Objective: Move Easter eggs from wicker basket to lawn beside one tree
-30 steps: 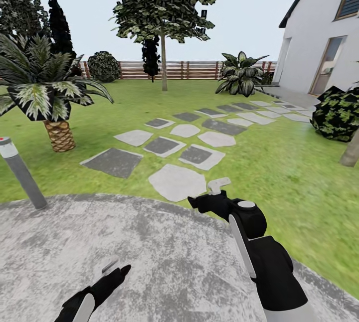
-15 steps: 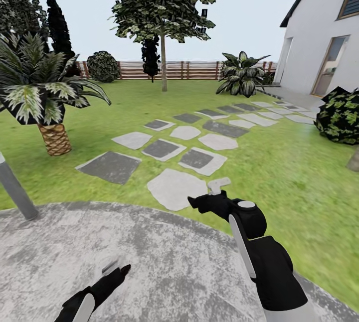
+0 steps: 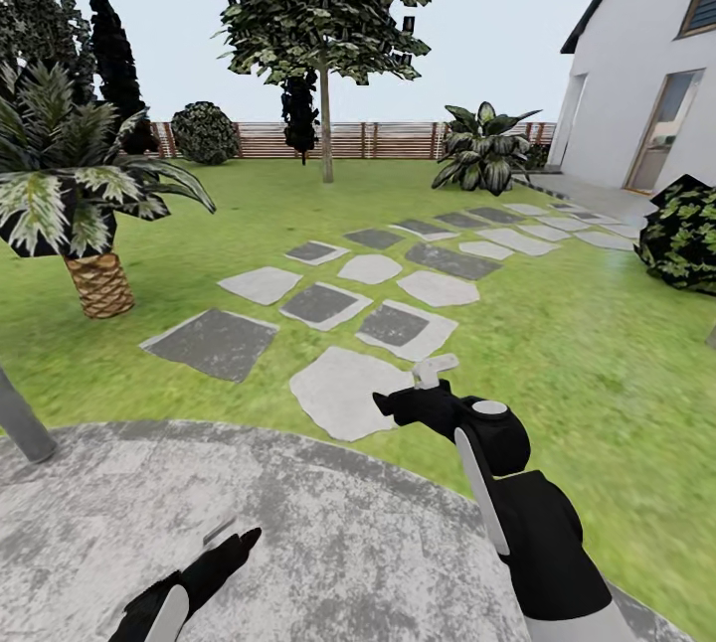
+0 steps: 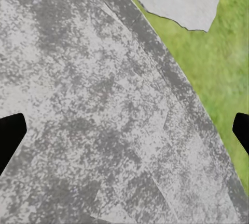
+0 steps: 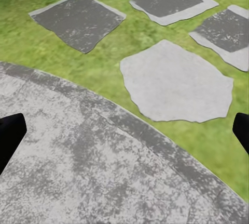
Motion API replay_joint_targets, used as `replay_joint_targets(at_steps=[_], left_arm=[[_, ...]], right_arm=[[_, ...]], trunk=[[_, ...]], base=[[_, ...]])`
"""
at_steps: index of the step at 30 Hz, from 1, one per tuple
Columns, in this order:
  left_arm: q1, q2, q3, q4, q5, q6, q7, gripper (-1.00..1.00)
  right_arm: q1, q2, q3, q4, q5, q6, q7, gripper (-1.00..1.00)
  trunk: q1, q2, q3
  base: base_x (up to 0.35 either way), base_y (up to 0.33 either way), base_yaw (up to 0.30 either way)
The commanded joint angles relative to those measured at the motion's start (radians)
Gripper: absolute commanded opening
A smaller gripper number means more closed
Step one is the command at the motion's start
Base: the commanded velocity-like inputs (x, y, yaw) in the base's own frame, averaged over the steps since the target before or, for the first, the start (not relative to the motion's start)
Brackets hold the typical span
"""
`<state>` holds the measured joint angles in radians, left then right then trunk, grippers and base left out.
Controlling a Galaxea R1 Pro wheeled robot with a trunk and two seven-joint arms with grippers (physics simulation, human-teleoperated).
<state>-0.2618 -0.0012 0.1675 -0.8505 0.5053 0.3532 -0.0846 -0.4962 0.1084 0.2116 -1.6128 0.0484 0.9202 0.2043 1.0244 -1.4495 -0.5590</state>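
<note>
Under both claws lies the grey gravel circle (image 3: pixel 298 523), and neither carries anything: the right gripper (image 5: pixel 124 130) and the left gripper (image 4: pixel 124 130) each show dark fingertips far apart at the edges of their wrist views, so both are released, with only ground between the fingers. I judge the arms are held low and tucked forward because the robot is travelling, not reaching. Ahead of the right gripper (image 3: pixel 430 376) the lawn (image 3: pixel 557 344) begins, crossed by stepping stones (image 3: pixel 343 389) that lead away toward the white house (image 3: pixel 636 76). Far beyond it stands a tree (image 3: pixel 325 125) with a pale straight trunk before the slatted fence (image 3: pixel 388 139); off toward the left claw's side is a palm (image 3: pixel 94 225). No basket or eggs can be seen
</note>
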Motion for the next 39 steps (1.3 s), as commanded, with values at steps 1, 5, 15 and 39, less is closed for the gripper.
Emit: replay_joint_targets(at_steps=[1,5,15,39], left_arm=[[0.0,0.0,0.003,-0.001,0.007,0.007,-0.003,1.0],[0.0,0.0,0.003,-0.001,0.007,0.007,-0.003,1.0],[0.0,0.0,0.003,-0.001,0.007,0.007,-0.003,1.0],[0.0,0.0,0.003,-0.001,0.007,0.007,-0.003,1.0]], right_arm=[[-0.001,0.0,0.0,-0.001,0.005,0.005,0.005,1.0],[-0.001,0.001,-0.001,-0.001,0.005,0.004,0.005,1.0],[-0.001,0.001,-0.002,-0.001,0.005,0.003,0.005,1.0],[-0.001,0.001,0.002,-0.001,0.005,0.01,0.005,1.0]], trunk=[[0.001,-0.001,-0.001],[0.001,-0.001,-0.001],[0.001,-0.001,-0.001],[0.001,-0.001,-0.001]], base=[[0.328,0.0,0.0],[0.328,0.0,0.0],[0.328,0.0,0.0],[0.328,0.0,0.0]])
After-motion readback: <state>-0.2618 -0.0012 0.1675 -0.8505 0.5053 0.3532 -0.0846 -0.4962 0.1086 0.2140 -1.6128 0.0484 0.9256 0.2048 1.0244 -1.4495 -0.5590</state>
